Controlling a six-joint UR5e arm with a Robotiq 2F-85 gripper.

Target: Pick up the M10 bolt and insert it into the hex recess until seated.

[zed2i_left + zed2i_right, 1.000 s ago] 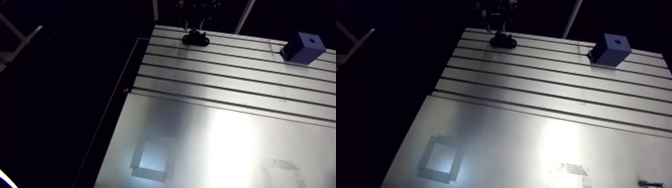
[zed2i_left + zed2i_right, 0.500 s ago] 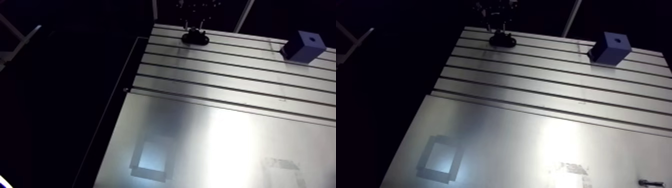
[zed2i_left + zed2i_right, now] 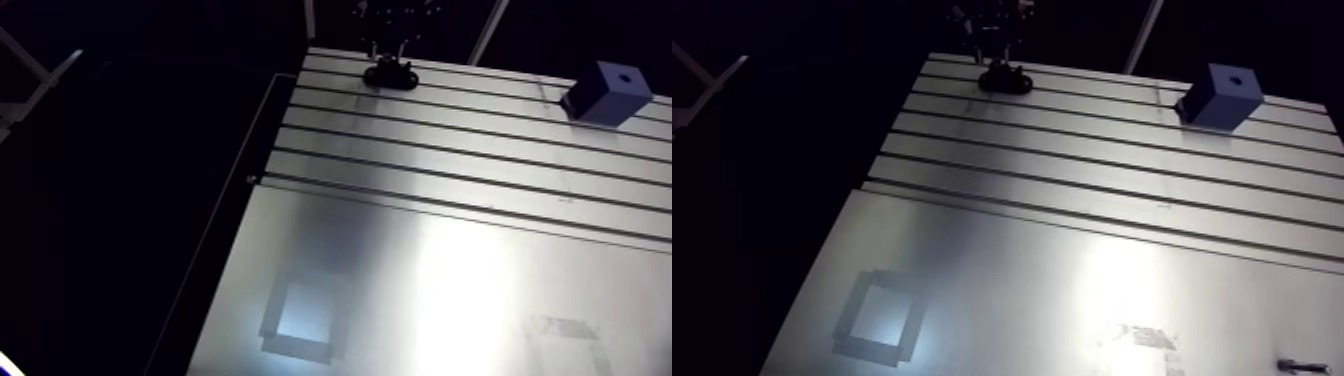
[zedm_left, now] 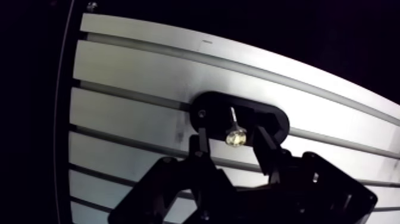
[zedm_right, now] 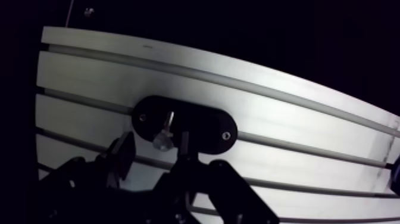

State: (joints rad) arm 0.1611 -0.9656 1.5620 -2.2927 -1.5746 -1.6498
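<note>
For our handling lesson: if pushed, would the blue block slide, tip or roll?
The block would probably slide, not roll: it has flat faces and sits squat on the table. Tipping seems unlikely. It looks rigid, with crisp edges.

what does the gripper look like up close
The gripper is black all over: two narrow, straight fingers on hinged, angular links that widen into a blocky body. No markings, labels or cables can be made out on it. In the arm view it is only a small dark shape.

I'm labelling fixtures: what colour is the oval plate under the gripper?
Black; the oval plate shows best in the wrist view.
</note>
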